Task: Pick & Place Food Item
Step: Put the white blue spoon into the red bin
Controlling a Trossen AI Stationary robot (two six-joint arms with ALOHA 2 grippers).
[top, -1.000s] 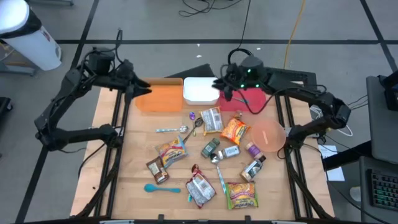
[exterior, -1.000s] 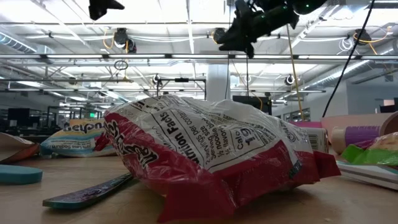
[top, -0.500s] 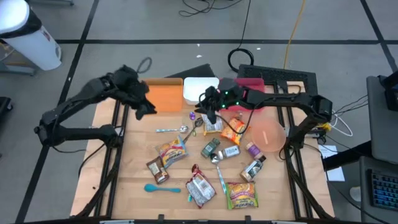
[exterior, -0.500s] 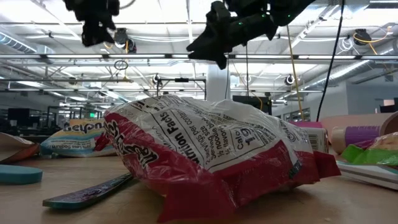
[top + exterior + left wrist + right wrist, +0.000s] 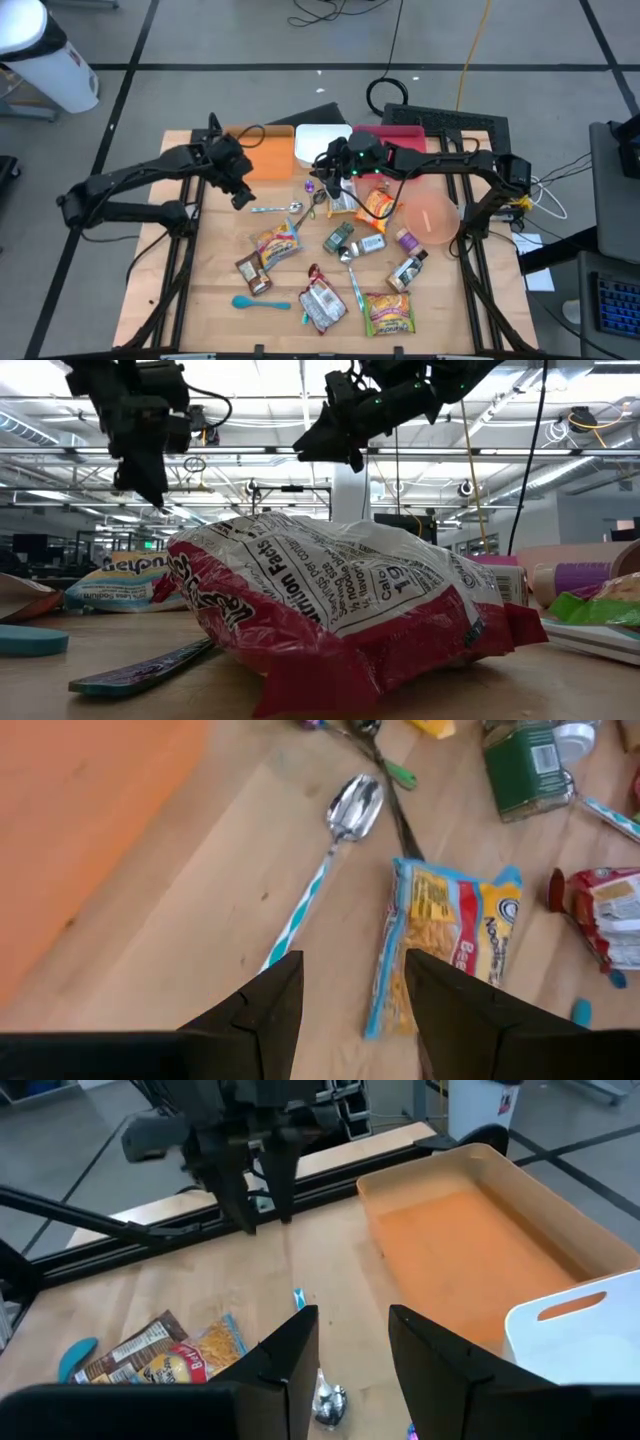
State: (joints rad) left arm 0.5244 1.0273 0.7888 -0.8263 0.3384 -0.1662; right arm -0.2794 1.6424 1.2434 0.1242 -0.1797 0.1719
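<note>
Both arms hover — snack bag [image 5: 330, 610] blocks the low view's table.

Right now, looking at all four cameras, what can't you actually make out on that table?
- Low view: the red-and-white snack bag fills the picture and hides most of the table behind it.
- Low view: the bottle and green packet are cut off by the right edge.
- High view: package labels are too small to read.
- Right wrist view: the white bin is cut off by the edge.
- Left wrist view: the orange bin is cut off by the edge.
</note>
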